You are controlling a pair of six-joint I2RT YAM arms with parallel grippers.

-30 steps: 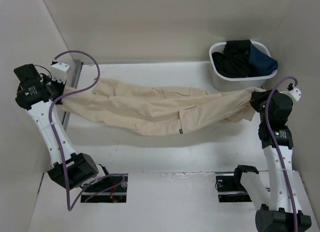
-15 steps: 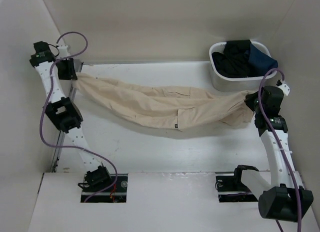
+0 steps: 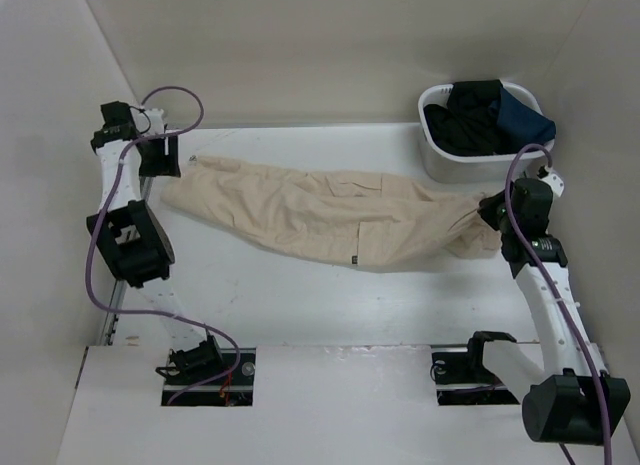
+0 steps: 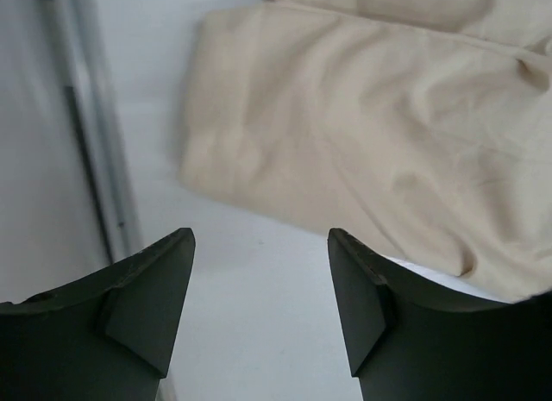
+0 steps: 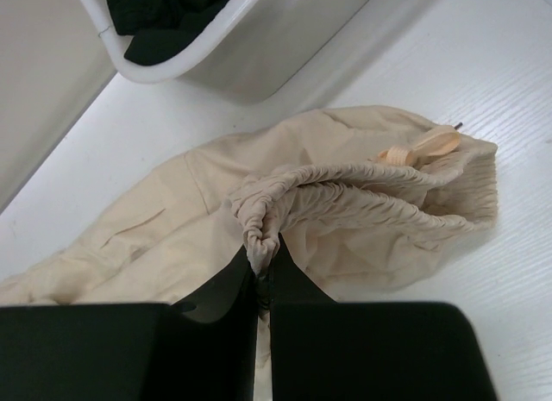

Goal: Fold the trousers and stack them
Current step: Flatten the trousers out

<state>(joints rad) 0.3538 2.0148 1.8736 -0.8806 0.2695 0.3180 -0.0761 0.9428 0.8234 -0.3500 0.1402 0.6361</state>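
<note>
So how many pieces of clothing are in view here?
3. Beige trousers lie across the table, waistband pinched by the right gripper; a black garment and a navy garment sit in the white basket at the far right corner. Others may be hidden underneath.

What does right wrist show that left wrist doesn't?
Right wrist only: the right gripper shut on the gathered waistband of the trousers, a drawstring end, and the white basket holding dark clothes.
Left wrist only: the left gripper open with nothing in it, the trousers' leg end lying flat beyond it, and a metal rail along the table edge.
Both: the beige trousers lying on the white table.
</note>
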